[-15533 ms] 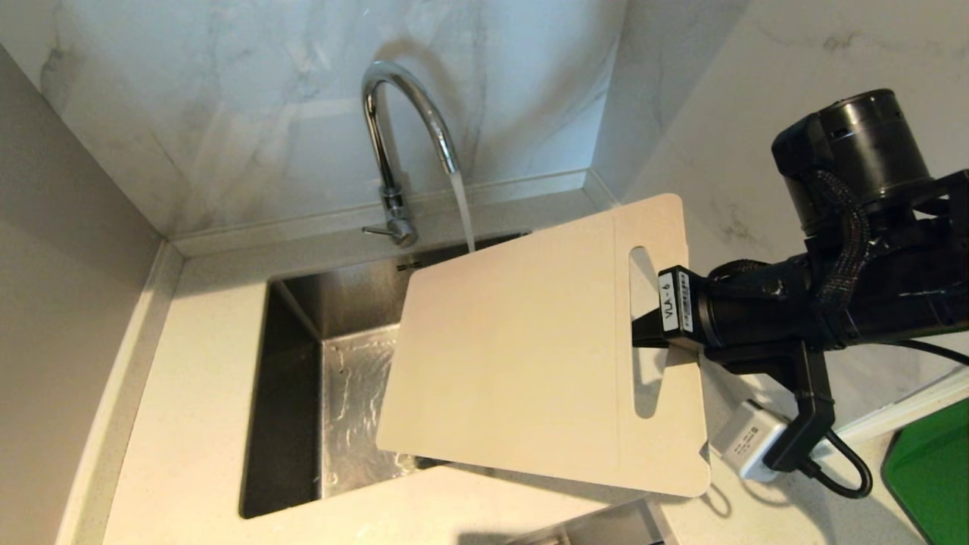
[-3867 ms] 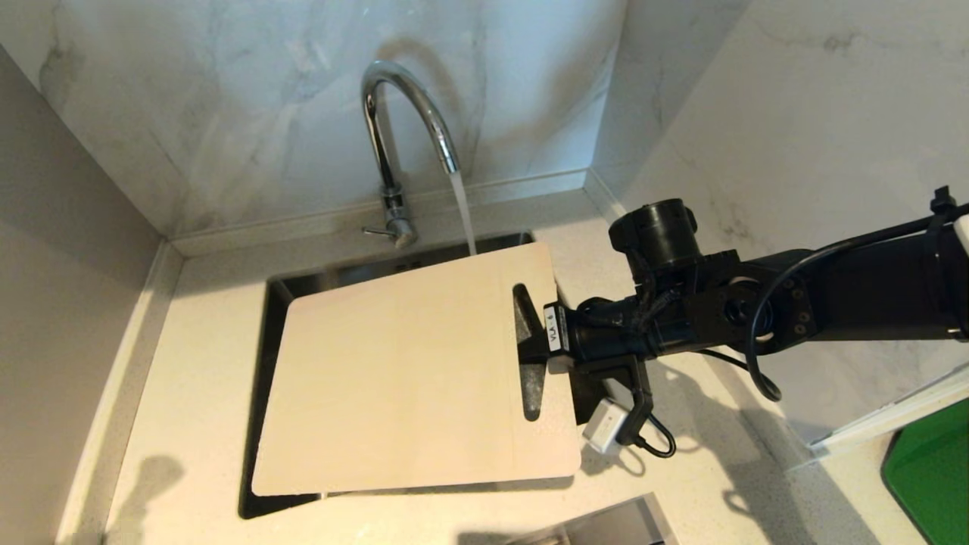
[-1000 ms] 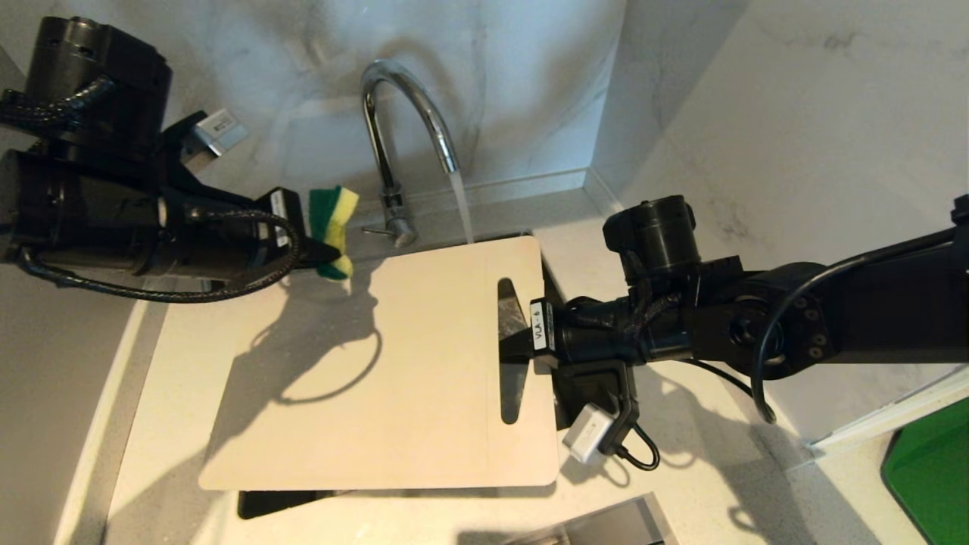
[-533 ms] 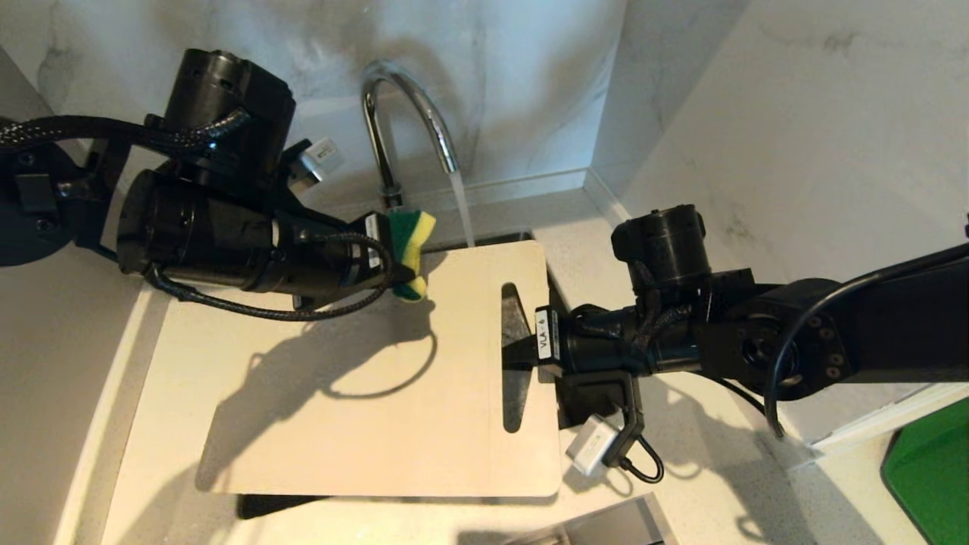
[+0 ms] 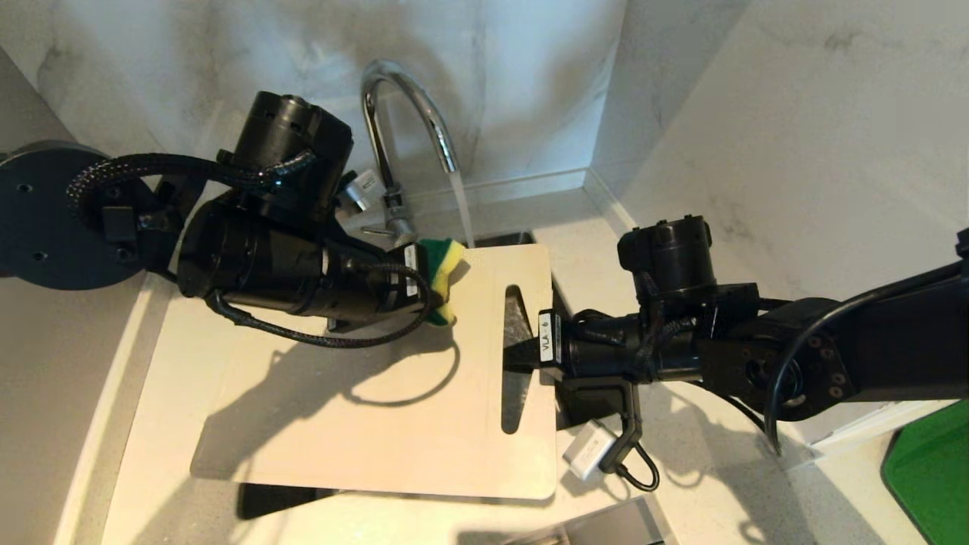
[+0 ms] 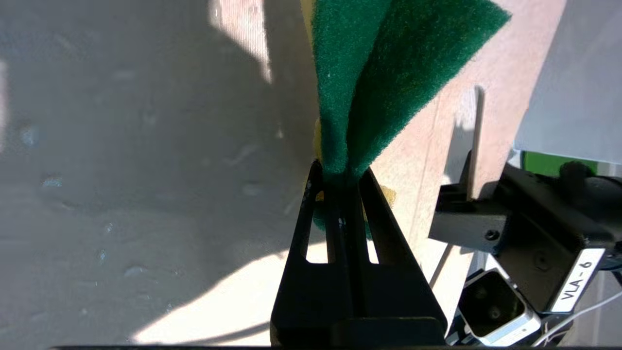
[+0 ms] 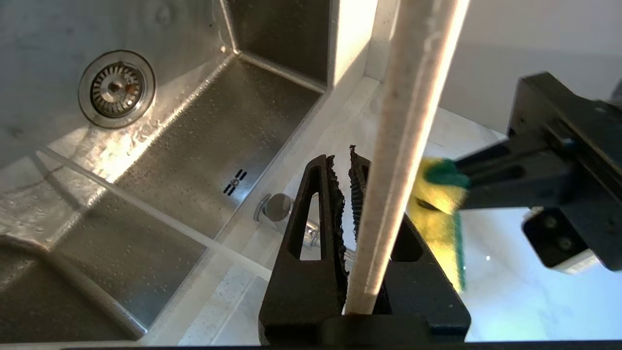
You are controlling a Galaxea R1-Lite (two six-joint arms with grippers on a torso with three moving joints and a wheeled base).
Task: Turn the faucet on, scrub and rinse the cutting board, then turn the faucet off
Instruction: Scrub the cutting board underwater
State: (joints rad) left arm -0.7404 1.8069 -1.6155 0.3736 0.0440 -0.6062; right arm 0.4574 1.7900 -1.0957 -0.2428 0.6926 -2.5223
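Covering most of the sink (image 5: 280, 501), the cutting board (image 5: 363, 424) hides its drain.

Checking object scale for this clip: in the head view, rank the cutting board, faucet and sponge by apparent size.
1. cutting board, by far the largest.
2. faucet, tall but thin.
3. sponge, smallest, partly hidden where the left gripper pinches it.

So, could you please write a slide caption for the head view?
Left gripper brings sponge onto cutting board held by right gripper under running faucet.
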